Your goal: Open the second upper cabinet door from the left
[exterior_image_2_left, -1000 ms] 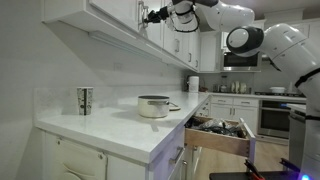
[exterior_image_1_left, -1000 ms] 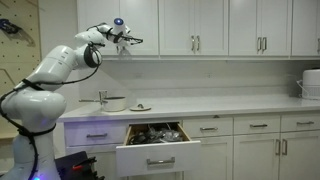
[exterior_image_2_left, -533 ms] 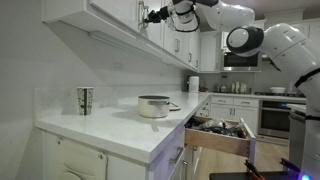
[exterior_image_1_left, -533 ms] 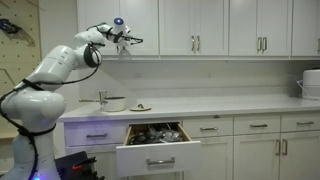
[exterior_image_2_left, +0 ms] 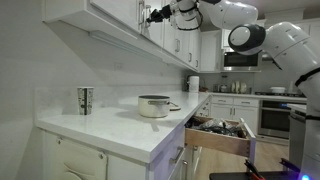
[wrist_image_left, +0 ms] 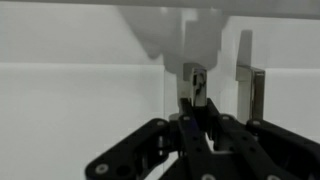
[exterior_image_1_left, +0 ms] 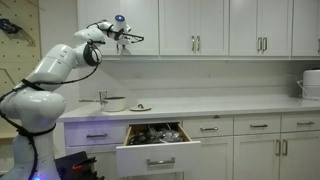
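The upper cabinets are white with slim silver bar handles. The second upper cabinet door (exterior_image_1_left: 140, 20) from the left looks closed in both exterior views. My gripper (exterior_image_1_left: 126, 38) is up at the lower part of the seam between the first two doors, and it also shows in an exterior view (exterior_image_2_left: 154, 15). In the wrist view the gripper (wrist_image_left: 196, 112) has its dark fingers drawn close around a vertical silver handle (wrist_image_left: 195, 85). A second silver handle (wrist_image_left: 251, 95) stands just beside it. I cannot tell from the wrist view which door each handle belongs to.
A drawer (exterior_image_1_left: 150, 150) below the counter stands pulled out, full of utensils, and is also in an exterior view (exterior_image_2_left: 215, 135). A pot (exterior_image_1_left: 113, 102) and its lid sit on the white counter (exterior_image_1_left: 200, 106). A patterned cup (exterior_image_2_left: 84, 99) stands near the wall.
The gripper has shifted very slightly at the handle. The door has not visibly swung out.
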